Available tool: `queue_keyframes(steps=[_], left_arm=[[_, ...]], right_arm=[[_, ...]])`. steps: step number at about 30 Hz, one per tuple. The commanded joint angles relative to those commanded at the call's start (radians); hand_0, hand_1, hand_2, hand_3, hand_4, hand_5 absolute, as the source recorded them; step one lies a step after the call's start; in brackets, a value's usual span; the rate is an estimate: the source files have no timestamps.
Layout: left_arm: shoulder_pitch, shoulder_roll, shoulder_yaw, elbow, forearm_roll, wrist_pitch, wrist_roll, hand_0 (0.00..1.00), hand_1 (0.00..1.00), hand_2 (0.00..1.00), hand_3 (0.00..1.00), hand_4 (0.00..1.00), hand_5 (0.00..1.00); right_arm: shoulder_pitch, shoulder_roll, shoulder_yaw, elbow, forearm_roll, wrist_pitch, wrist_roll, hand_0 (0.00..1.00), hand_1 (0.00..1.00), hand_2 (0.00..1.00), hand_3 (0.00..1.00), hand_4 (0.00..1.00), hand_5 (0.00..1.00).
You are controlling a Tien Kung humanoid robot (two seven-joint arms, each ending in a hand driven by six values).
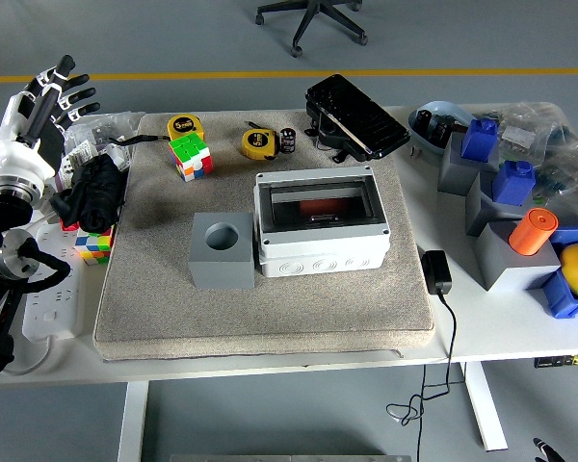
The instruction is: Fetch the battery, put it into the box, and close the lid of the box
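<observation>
A: Battery (pixel 288 140) location?
B: Upright at the upper centre of the frame, just right of the yellow tape measure (pixel 258 143), above the box (pixel 320 222) with its lid down.
A: Left hand (pixel 34 120)?
B: Raised at the upper left edge, fingers (pixel 69 94) spread, holding nothing, well apart from the battery.

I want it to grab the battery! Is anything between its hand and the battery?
Yes. Between the left hand and the battery lie a tape measure, a colourful cube and a second tape measure, right beside the battery.
</observation>
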Motion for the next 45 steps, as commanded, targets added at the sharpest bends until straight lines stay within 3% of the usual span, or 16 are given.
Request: queue_keyframes(steps=[7, 19, 45], left_arm=[[0.006, 0.018, -0.006, -0.007, 0.002, -0.010, 0.012, 0.517, 0.566, 0.563, 0.611, 0.949, 0.465], [0.034, 0.023, -0.003, -0.004, 0.007, -0.015, 0.016, 0.494, 0.557, 0.560, 0.610, 0.949, 0.464], [0.032, 0.023, 0.020, -0.006, 0.008, -0.016, 0.022, 0.485, 0.552, 0.560, 0.610, 0.949, 0.464]], right_arm=[[0.000, 0.001, 0.000, 0.000, 0.000, 0.003, -0.001, 0.673, 0.646, 0.663, 0.552, 0.873, 0.446], [-0.006, 0.005, -0.007, 0.000, 0.000, 0.001, 0.003, 0.673, 0.646, 0.662, 0.552, 0.874, 0.444], [-0.006, -0.001, -0.023, -0.001, 0.003, -0.008, 0.001, 0.674, 0.647, 0.661, 0.552, 0.873, 0.442]])
